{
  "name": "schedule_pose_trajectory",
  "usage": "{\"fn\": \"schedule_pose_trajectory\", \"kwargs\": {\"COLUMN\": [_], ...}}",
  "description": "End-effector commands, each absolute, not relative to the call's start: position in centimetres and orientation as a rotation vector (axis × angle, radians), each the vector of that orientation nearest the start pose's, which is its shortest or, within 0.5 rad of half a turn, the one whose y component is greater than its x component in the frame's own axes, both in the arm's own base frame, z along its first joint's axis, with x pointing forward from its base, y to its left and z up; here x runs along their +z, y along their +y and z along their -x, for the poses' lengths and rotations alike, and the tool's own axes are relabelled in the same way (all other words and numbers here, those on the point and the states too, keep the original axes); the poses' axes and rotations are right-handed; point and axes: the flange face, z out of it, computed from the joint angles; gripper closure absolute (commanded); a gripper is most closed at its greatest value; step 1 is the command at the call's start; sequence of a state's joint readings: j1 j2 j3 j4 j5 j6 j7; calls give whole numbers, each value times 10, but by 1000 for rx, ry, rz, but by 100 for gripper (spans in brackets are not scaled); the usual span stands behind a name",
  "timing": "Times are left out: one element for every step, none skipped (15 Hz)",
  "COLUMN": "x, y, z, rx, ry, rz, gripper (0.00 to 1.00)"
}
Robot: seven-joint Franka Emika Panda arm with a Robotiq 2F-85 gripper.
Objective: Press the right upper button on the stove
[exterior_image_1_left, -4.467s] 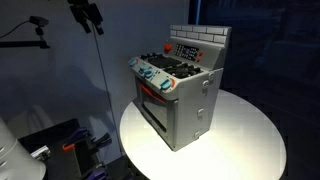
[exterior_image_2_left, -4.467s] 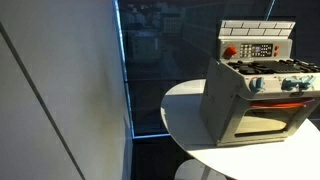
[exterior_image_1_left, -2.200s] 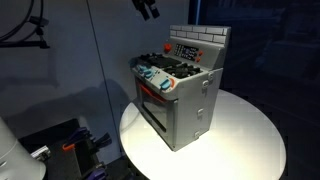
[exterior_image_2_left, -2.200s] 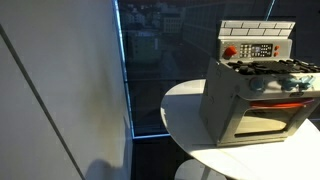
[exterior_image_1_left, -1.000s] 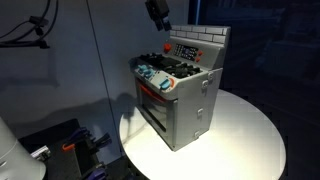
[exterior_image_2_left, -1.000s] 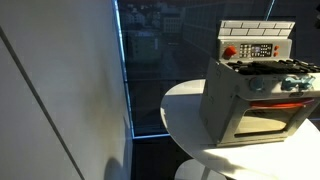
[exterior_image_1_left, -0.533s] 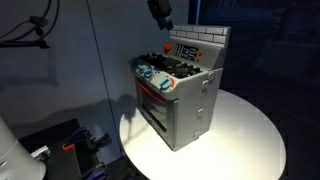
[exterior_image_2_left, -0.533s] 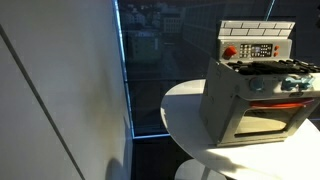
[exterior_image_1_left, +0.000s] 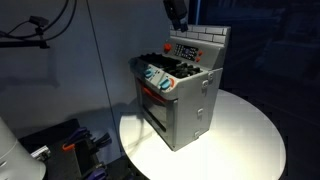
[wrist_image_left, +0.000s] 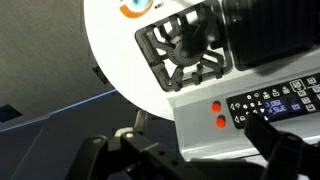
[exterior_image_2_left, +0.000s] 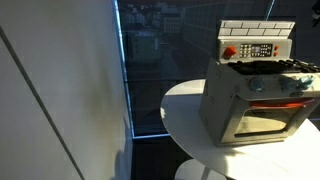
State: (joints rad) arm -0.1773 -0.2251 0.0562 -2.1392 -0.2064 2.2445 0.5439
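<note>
Approach is judged the step in hand: no contact with the stove (exterior_image_1_left: 180,90) is seen. In an exterior view the gripper (exterior_image_1_left: 176,12) is held above the stove's back wall. Its jaws are apart, as the wrist view shows. A descent onto the control panel (exterior_image_1_left: 185,48) is called for next, aimed at the upper button at the panel's right end, with a light press. The stove is set on the round white table (exterior_image_1_left: 250,140), nearer one edge than the middle. Left to right across the stove, blue-teal knobs (exterior_image_1_left: 150,72) are seen at the front. Behind them come black burners (exterior_image_1_left: 176,66), then the dark panel with red marks, then the white brick-pattern back wall (exterior_image_1_left: 203,36). In the wrist view, red buttons (wrist_image_left: 216,105) are seen beside the panel's keypad.
</note>
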Motion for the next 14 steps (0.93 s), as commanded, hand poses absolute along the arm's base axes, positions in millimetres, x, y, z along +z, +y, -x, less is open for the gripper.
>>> {"fn": "schedule_pose_trajectory", "kwargs": {"x": [531, 526, 522, 518, 513, 508, 504, 501, 498, 495, 492, 488, 486, 483], "y": [-78, -80, -82, -84, -85, -86, -87, -87, -87, -87, -88, -89, -90, -91], "z": [-541, -546, -551, -555, -560, -563, -566, -570, -573, -576, -579, -581, -584, -586], "rx": [-578, -576, -569, -564, -561, -552, -557, -569, -574, -584, -594, -596, -596, -591], "ry": [991, 1015, 1036, 1063, 1088, 1105, 1119, 1116, 1121, 1120, 1124, 1129, 1133, 1138], "rz": [3051, 3040, 3031, 3020, 3006, 2993, 2982, 2975, 2965, 2961, 2957, 2952, 2949, 2947], "gripper": [0, 0, 0, 0, 0, 0, 0, 0, 0, 0, 0, 0, 0, 0]}}
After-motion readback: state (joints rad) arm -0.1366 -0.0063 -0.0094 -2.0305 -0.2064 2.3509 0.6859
